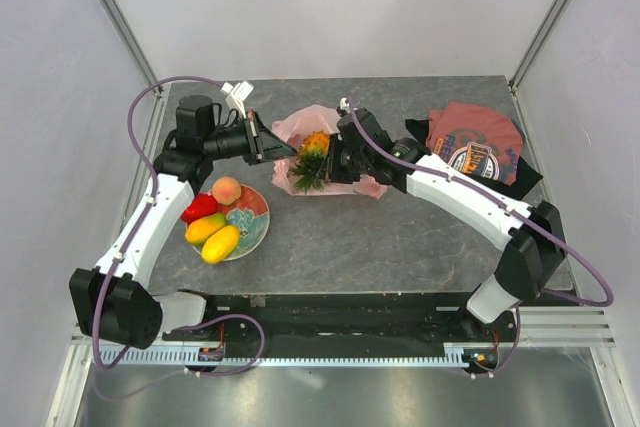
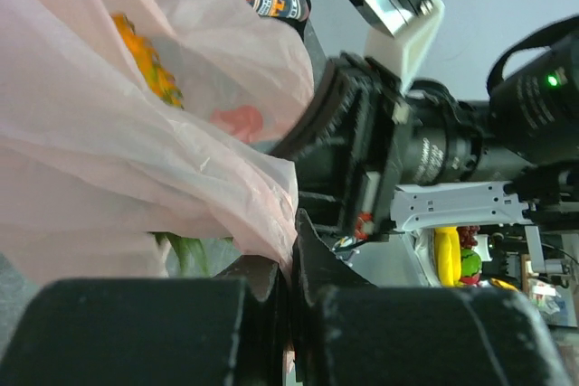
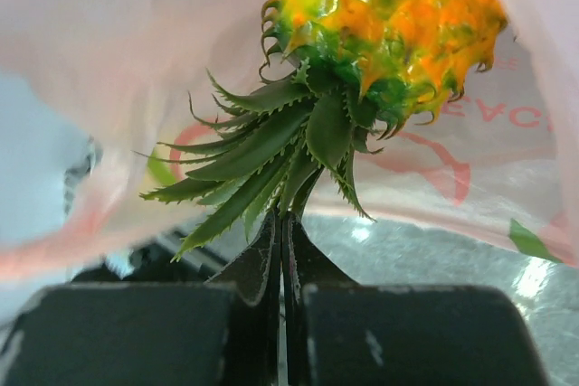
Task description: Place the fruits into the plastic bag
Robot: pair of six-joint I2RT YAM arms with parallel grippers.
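One pineapple hangs at the mouth of the plastic bag. Its long axis runs away from the right gripper, with the leafy crown toward the closed fingers, which seem to pinch a leaf tip, and the orange body pointing into the bag. The left gripper is clamped on the bag's edge. Red lettering on the film reads backwards, perhaps "EAC". Four fruits lie on the plate.

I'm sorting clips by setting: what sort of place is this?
Probably a robot lab cell: white panels on metal framing enclose a grey table, with the left arm and right arm bolted at its near edge.
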